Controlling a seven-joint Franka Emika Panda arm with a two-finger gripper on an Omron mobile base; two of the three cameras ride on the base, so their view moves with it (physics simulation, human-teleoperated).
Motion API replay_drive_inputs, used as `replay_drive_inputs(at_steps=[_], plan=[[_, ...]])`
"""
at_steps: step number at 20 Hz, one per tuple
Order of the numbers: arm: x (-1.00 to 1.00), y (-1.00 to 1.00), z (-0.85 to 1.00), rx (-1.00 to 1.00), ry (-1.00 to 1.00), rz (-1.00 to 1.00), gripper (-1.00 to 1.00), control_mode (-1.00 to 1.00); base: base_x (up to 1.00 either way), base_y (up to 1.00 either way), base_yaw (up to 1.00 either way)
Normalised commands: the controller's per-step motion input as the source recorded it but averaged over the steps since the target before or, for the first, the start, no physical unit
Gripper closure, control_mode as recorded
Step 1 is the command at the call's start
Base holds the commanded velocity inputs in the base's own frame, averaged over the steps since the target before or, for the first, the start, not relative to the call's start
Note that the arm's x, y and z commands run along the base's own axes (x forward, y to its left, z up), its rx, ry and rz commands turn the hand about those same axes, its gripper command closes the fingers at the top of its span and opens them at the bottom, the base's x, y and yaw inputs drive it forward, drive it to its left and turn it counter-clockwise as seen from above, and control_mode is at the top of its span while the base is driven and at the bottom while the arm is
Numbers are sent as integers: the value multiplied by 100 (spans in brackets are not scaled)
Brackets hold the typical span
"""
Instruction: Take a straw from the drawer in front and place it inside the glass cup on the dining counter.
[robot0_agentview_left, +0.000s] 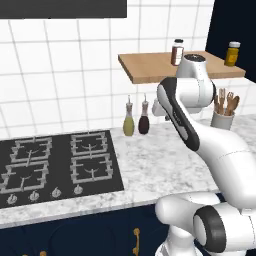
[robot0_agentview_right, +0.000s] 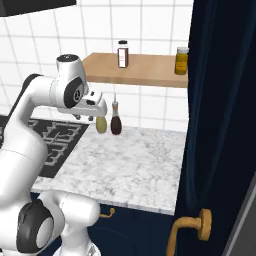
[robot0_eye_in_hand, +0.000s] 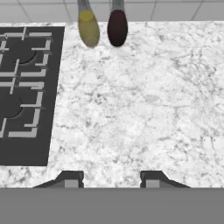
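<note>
My gripper (robot0_eye_in_hand: 111, 180) points straight down over the marble counter with the black stove (robot0_eye_in_hand: 144, 109), well above its top. Its two dark fingertips (robot0_eye_in_hand: 71, 179) stand apart with nothing between them, so it is open. In the right base view the white hand (robot0_agentview_right: 94, 106) hangs just in front of the two bottles at the back wall. The straw, the glass cup and the dining counter are out of view.
A black stove (robot0_agentview_left: 55, 165) fills the counter's left. A yellow bottle (robot0_agentview_left: 128, 122) and a dark bottle (robot0_agentview_left: 144, 120) stand by the tiled wall, under a wooden shelf (robot0_agentview_left: 160, 67) with jars. A utensil holder (robot0_agentview_left: 222, 117) is at right. A tall navy door (robot0_agentview_right: 220, 125) stands close on the right.
</note>
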Motion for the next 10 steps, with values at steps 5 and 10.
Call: replay_drive_inputs(at_steps=[5,10], plan=[[-5,0,0,0,0,0,-100,100,-40,1,0],[0,0,0,0,0,0,-100,100,-74,37,-20]])
